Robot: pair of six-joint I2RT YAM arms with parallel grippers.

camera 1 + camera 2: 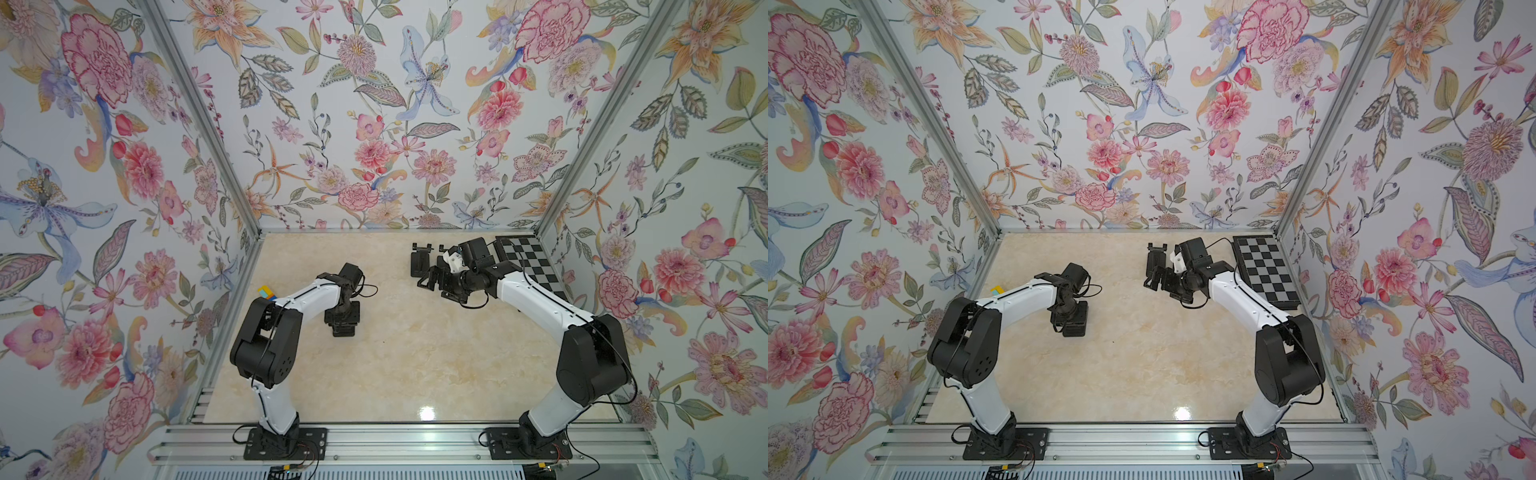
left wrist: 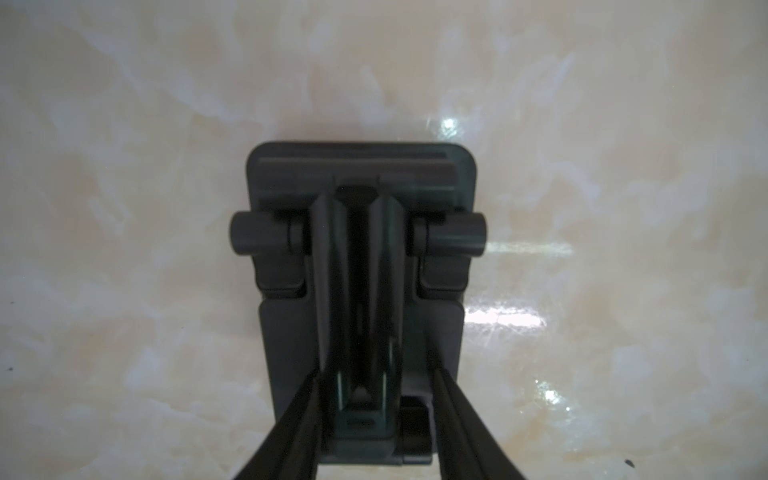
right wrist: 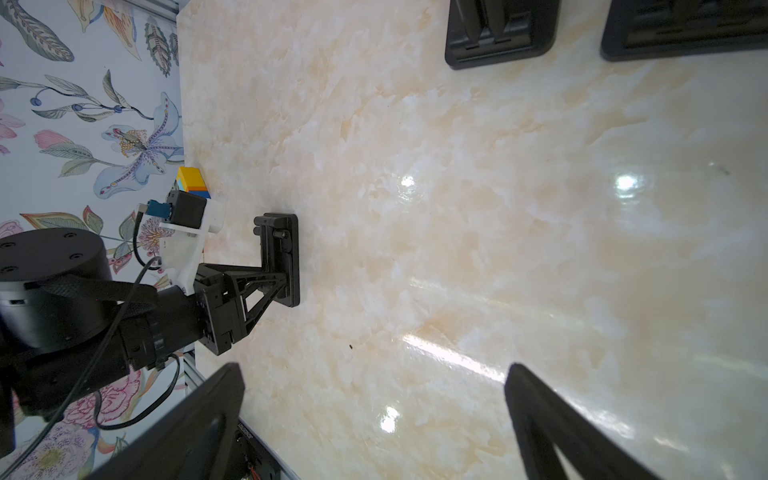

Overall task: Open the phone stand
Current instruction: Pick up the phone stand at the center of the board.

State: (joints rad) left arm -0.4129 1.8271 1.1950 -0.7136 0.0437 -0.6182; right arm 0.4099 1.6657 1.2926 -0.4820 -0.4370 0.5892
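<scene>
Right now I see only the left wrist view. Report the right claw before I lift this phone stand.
Observer: The right claw is open and empty, at the table's far side, well apart from your phone stand.
Operator: Name what lies near it.
Observer: A second black stand lies on the table beside it.
Operator: List anything else out there.
Observer: A chessboard sits in the far right corner.
</scene>
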